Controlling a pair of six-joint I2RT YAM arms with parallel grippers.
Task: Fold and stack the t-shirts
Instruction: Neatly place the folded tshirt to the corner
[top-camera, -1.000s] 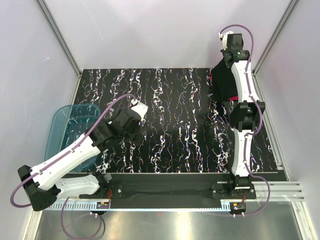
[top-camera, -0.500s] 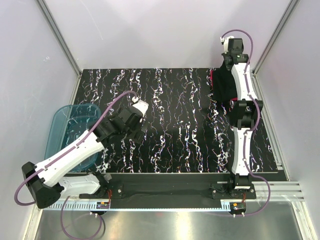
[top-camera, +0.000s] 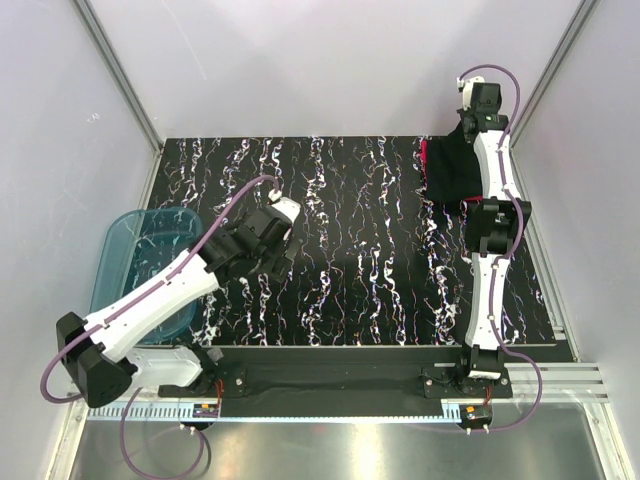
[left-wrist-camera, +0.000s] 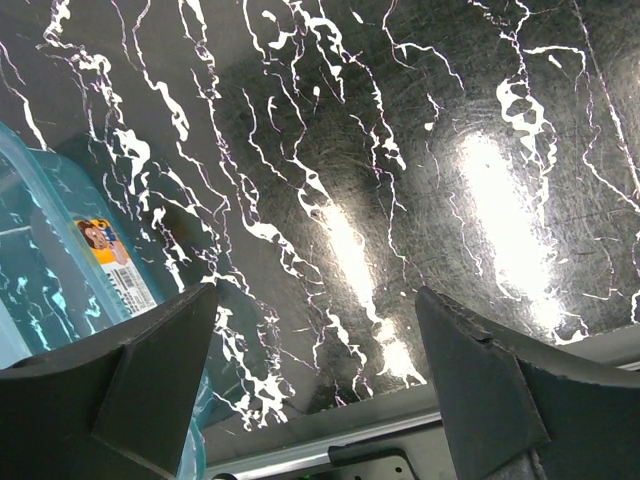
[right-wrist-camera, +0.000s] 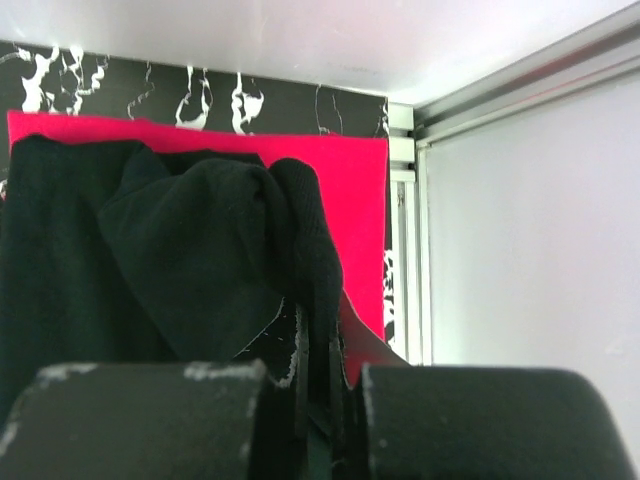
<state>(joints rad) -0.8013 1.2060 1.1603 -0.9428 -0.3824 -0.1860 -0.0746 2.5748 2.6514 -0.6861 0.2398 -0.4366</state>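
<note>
We see the right end effector (right-wrist-camera: 316, 395) pressed together on a fold of the black t-shirt (right-wrist-camera: 180, 260). The cloth is pinched in the narrow slot between the two fingers and bunches up into a rounded ridge just ahead of them. The rest of the black t-shirt spreads ahead and to the left of that end effector, lying over the pink-red t-shirt (right-wrist-camera: 340, 190). The pink-red t-shirt is flat, and its straight far edge and right side show beyond the black cloth. From above, both shirts sit at the far right corner of the marbled tabletop (top-camera: 340, 230), under the outstretched right arm.

The left end effector (left-wrist-camera: 315, 300) is spread wide with nothing between its fingers, and we see only bare tabletop in the gap. It hangs over the left part of the tabletop, well apart from the shirts. A translucent blue plastic tub (left-wrist-camera: 60, 230) lies to the left of this end effector, its rim close to the left finger in the wrist view. A small printed label shows on the tub's wall.
</note>
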